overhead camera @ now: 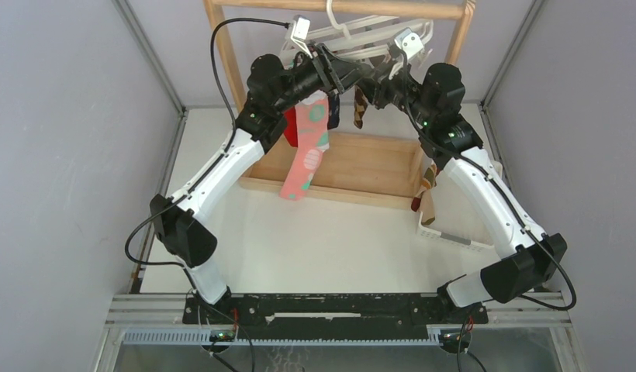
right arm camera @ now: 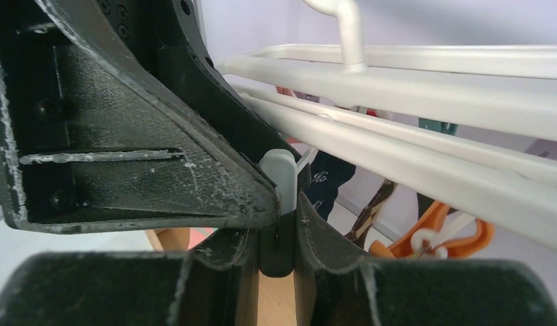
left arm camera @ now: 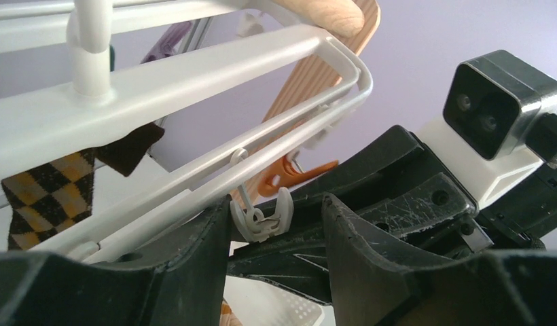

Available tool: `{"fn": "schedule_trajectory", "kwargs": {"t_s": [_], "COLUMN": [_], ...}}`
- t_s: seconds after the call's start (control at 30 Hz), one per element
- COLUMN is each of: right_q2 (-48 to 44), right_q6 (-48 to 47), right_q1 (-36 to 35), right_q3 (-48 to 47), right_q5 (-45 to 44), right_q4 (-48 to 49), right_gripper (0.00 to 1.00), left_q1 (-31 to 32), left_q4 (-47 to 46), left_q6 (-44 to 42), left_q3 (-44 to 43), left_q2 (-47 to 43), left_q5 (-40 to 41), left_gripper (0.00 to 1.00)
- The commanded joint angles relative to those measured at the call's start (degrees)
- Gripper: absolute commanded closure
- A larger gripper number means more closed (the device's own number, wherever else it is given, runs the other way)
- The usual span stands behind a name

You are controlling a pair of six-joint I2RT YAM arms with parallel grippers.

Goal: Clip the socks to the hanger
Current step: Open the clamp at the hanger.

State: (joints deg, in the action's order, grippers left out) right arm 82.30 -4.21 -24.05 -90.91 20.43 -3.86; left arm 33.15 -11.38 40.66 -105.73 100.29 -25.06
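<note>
The white hanger [overhead camera: 354, 35] hangs from the wooden rack at the back. A pink dotted sock [overhead camera: 307, 151], a red sock [overhead camera: 290, 128], a dark sock [overhead camera: 334, 108] and a brown striped sock [overhead camera: 360, 108] dangle under it. My left gripper [overhead camera: 340, 74] is up at the frame, open [left arm camera: 272, 202], with a small white clip [left arm camera: 265, 217] between its fingers, close to the left one. My right gripper [overhead camera: 375, 85] meets it from the other side and is shut [right arm camera: 277, 234] on a white clip [right arm camera: 279, 170]. Orange clips [left arm camera: 289, 178] [right arm camera: 459, 234] hang nearby.
A wooden tray base [overhead camera: 361, 167] lies under the hanging socks. A white slatted basket [overhead camera: 454, 232] sits at the right, with a striped sock [overhead camera: 427, 190] draped over its edge. A checkered sock [left arm camera: 51, 197] hangs on the hanger's far side. Grey walls close in both sides.
</note>
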Motion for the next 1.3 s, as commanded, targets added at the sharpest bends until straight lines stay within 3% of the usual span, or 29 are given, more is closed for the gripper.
{"fn": "schedule_trajectory", "kwargs": {"t_s": [0.0,0.13,0.3,0.33,0.47,0.5,0.6,0.7,0.9,1.17,1.27], "right_q2": [-1.0,-1.09,-1.33,-1.35,-1.82,-2.18,-5.78,-11.52,-22.24,-31.67,-32.47], "right_q6": [-0.77,-1.17,-1.19,-1.18,-1.2,-1.42,-2.16,1.3,3.94,13.29,22.71], "right_q1": [-2.45,-2.34,-2.24,-2.16,-2.05,-1.91,-0.53,4.43,11.27,17.0,22.71], "right_q3": [-2.83,-2.86,-2.61,-2.48,-1.25,-0.57,4.2,11.87,23.43,35.8,41.28], "right_q5": [4.73,4.84,4.9,4.89,3.28,2.49,0.1,4.32,7.25,-16.54,-16.31], "right_q4": [-0.75,-1.1,-0.91,-0.85,0.07,0.54,2.5,7.61,6.08,-2.87,-6.02], "right_gripper": [1.0,1.0,1.0,1.0,1.0,0.95,0.56,0.4,0.36,0.36,0.4], "left_q1": [-1.26,-1.32,-1.37,-1.42,-1.43,-1.49,-1.58,-1.58,-1.61,-1.49,-0.72], "left_q4": [-2.86,-2.8,-2.42,-2.4,-3.24,-3.29,-3.15,-4.25,-5.44,-5.67,-6.49], "left_q6": [-0.7,-0.63,-0.05,0.13,0.55,0.56,0.76,1.75,3.27,2.23,1.54], "left_q3": [-0.8,-0.79,-0.44,-0.23,0.88,1.08,1.24,1.07,1.97,5.61,6.76], "left_q2": [0.7,0.58,0.29,0.19,-0.5,-0.6,-0.58,0.16,0.25,-2.05,-2.52], "left_q5": [9.0,9.15,9.27,9.13,9.02,9.04,8.8,6.94,4.6,3.73,4.3], "left_gripper": [0.46,0.57,0.98,1.0,1.0,1.0,1.0,1.0,1.0,1.0,1.0]}}
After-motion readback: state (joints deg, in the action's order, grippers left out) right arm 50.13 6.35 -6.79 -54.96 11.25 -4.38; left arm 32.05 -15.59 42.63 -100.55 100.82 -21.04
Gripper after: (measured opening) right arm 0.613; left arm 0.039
